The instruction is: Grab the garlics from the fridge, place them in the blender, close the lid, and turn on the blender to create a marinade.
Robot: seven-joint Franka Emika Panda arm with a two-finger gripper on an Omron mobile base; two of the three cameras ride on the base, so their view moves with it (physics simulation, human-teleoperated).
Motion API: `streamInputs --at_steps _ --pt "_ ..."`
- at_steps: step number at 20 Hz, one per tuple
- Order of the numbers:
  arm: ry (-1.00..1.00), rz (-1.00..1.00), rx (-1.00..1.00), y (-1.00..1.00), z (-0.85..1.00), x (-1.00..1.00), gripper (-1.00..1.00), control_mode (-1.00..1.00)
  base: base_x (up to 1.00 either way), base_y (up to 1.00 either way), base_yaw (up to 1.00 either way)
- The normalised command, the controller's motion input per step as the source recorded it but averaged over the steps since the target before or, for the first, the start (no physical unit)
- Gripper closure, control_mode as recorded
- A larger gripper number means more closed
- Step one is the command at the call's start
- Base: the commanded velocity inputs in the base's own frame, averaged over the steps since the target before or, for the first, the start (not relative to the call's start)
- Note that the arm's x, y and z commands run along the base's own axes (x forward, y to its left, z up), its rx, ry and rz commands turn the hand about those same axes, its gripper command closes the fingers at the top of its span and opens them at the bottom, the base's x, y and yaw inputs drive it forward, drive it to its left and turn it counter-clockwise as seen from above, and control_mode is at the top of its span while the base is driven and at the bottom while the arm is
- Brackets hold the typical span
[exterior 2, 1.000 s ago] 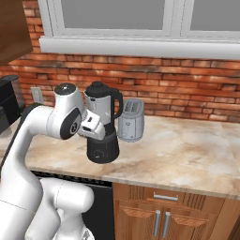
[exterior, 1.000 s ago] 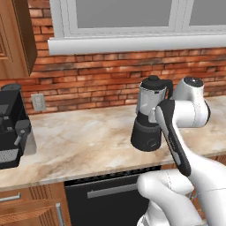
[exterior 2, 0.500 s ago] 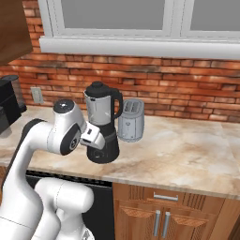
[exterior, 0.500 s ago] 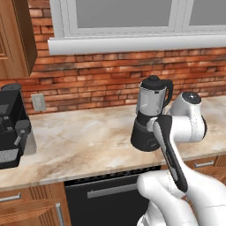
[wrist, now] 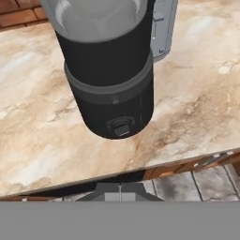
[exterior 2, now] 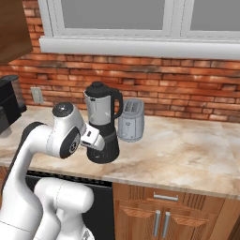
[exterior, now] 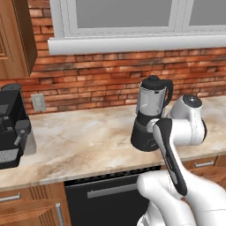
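Note:
The blender [exterior: 151,115] stands on the counter, a clear jar on a black base, with the black lid [exterior: 153,81] sitting on its mouth. My gripper [wrist: 119,190] is low in front of the base [exterior 2: 104,146], level with the counter's front edge. Its tips look pressed together with nothing between them. The round control knob [wrist: 121,126] on the base faces the hand, a short gap away. In the right base view my white hand [exterior 2: 92,137] sits just left of the base. No garlics are visible; the jar's inside is too grey to read. The fridge is out of view.
A silver toaster [exterior 2: 130,120] stands right behind the blender. The boxy black coffee machine [exterior: 12,128] sits at the counter's far left, next to a wall outlet [exterior: 38,102]. A dark dishwasher front [exterior: 110,194] lies under the counter [exterior: 84,141].
The arm has dropped: its elbow sank, and the hand came down from jar height to the level of the blender's base. The blender has stayed put.

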Motion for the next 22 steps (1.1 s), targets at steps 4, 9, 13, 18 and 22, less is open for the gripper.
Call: streamInputs --at_steps 4,9,13,18,22 --pt "-0.09 0.00 -0.01 0.00 -0.18 0.07 1.00 -1.00 0.00 0.00 0.00" --pt "-0.16 0.00 -0.02 0.00 -0.04 0.11 1.00 -1.00 0.00 0.00 0.00" --pt "-0.05 -0.01 0.00 0.00 -0.08 0.40 1.00 -1.00 0.00 0.00 0.00" --pt "0.00 0.00 -0.02 -0.01 -0.17 0.35 1.00 -1.00 0.00 0.00 0.00" --pt "-0.01 0.00 0.00 -0.01 -0.14 0.05 1.00 -1.00 0.00 0.00 0.00"
